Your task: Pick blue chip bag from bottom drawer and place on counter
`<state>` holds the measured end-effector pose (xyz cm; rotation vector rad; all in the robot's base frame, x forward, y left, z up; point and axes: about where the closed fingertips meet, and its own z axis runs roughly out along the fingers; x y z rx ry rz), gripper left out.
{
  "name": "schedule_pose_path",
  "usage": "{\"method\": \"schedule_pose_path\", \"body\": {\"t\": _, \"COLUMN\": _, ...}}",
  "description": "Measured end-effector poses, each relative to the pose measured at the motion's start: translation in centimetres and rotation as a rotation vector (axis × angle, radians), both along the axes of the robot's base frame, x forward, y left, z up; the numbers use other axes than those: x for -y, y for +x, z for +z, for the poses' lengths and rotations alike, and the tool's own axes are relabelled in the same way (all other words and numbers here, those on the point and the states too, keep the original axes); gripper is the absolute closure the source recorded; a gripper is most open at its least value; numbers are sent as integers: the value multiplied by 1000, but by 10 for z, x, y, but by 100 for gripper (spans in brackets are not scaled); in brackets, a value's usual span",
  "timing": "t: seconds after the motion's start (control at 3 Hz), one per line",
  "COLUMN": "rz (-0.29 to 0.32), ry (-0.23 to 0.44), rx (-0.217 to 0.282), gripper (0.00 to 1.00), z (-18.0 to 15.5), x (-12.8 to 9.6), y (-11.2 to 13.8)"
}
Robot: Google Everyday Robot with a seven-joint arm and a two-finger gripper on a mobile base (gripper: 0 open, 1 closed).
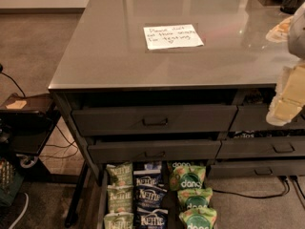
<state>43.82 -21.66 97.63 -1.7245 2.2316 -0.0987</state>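
Note:
The bottom drawer (101,208) is pulled out at the foot of the cabinet and holds three columns of bags. The middle column holds dark navy blue chip bags with white "Kettle" panels; the nearest whole one (151,194) lies between one behind it and one in front of it. Light green bags (119,197) fill the left column and green "dang" bags (194,197) the right. The glossy grey counter (109,56) bears a white handwritten note (172,36). My gripper (287,98) is a blurred cream shape at the right edge, at the counter's front edge, high above the drawer and far right of the blue bags.
Two grey drawers with bar handles (155,120) sit just above the open one, both slightly ajar. More drawers (283,148) are to the right. A black stand (28,123) and cables are on the left floor. A cable (248,193) runs along the floor at right.

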Motion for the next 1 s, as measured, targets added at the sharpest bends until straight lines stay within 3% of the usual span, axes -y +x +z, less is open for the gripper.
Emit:
{"method": "schedule_pose_path", "body": {"t": 0.33, "rz": 0, "ry": 0, "rx": 0, "gripper": 0, "z": 0, "x": 0, "y": 0}}
{"method": "schedule_pose_path", "body": {"t": 0.67, "rz": 5, "ry": 60, "rx": -12, "gripper": 0, "z": -21, "x": -9, "y": -8}}
{"method": "schedule_pose_path", "body": {"t": 1.0, "rz": 11, "ry": 165, "rx": -18, "gripper": 0, "z": -62, "x": -31, "y": -26}}
